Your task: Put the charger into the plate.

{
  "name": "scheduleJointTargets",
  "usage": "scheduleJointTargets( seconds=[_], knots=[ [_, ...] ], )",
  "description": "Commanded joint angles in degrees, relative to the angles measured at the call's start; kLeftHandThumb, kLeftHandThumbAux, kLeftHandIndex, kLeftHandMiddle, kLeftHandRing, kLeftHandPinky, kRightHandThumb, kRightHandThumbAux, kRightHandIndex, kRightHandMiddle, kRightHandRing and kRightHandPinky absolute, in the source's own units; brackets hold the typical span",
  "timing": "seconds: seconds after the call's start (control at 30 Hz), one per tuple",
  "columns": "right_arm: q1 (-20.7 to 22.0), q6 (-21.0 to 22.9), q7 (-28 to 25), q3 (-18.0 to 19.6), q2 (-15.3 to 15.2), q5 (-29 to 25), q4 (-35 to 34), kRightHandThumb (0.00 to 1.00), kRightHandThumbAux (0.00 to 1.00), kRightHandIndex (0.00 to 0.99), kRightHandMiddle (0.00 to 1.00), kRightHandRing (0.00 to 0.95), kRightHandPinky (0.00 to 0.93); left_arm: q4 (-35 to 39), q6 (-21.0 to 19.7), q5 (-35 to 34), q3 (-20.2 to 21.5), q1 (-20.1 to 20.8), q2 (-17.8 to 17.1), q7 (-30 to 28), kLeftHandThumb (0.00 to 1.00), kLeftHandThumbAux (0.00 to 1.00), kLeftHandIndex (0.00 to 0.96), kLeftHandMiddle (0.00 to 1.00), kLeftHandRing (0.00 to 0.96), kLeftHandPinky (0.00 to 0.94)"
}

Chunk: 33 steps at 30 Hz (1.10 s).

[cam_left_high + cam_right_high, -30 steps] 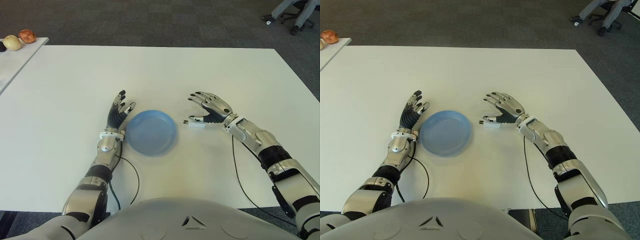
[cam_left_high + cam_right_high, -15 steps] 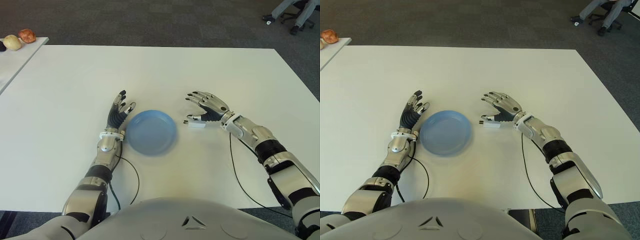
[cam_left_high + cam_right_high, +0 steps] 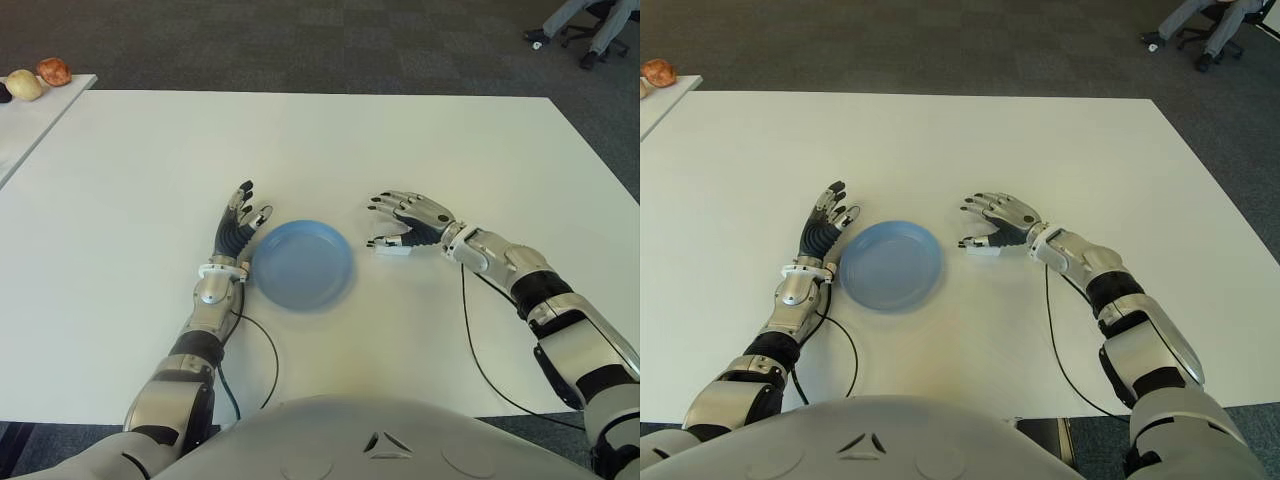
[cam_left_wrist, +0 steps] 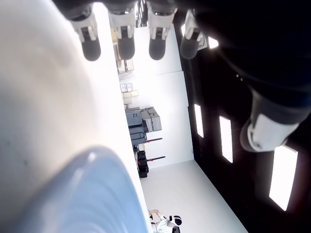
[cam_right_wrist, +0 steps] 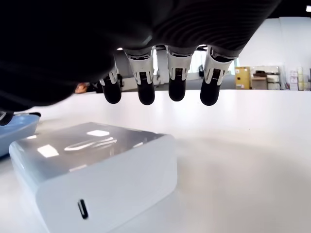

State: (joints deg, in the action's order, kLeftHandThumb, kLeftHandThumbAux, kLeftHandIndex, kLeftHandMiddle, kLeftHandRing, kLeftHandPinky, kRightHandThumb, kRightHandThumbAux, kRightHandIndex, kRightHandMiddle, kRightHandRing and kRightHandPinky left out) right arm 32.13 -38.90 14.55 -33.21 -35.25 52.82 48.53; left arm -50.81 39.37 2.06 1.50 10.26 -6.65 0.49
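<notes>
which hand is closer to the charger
Right. The right hand hovers over the charger, fingers spread above it and not gripping. The left hand is open beside the left rim of the blue plate.

No text, brand, number or sign can be read in any view. The white charger [image 5: 97,170] shows a plain glossy top with only light reflections and a small port slot on its end face, with no print on it. The blue plate [image 3: 303,264] beside it is unmarked, and so is the white table [image 3: 400,150]. Boxes and shelving far behind the charger in the right wrist view are too small and blurred to tell whether they bear lettering.
</notes>
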Motion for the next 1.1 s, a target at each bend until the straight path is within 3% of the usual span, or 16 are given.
scheduleJointTargets(
  seconds=[0.03,1.1],
  knots=[
    [1.7,-1.6,0.9,-2.5,-0.8,2.4,2.7,0.293,0.095,0.000,0.000,0.000,0.000,-3.7,-2.0,0.0,-0.1,-6.2,1.0,-1.1,0.000,0.545,0.000,0.036,0.034,0.025],
    [4.1,-6.3,2.3,-6.3,-3.2,3.2,6.6,0.275,0.094,0.000,0.000,0.000,0.000,-5.4,-1.6,0.2,-0.4,-5.4,-0.3,-3.1,0.000,0.525,0.000,0.041,0.036,0.034]
  ],
)
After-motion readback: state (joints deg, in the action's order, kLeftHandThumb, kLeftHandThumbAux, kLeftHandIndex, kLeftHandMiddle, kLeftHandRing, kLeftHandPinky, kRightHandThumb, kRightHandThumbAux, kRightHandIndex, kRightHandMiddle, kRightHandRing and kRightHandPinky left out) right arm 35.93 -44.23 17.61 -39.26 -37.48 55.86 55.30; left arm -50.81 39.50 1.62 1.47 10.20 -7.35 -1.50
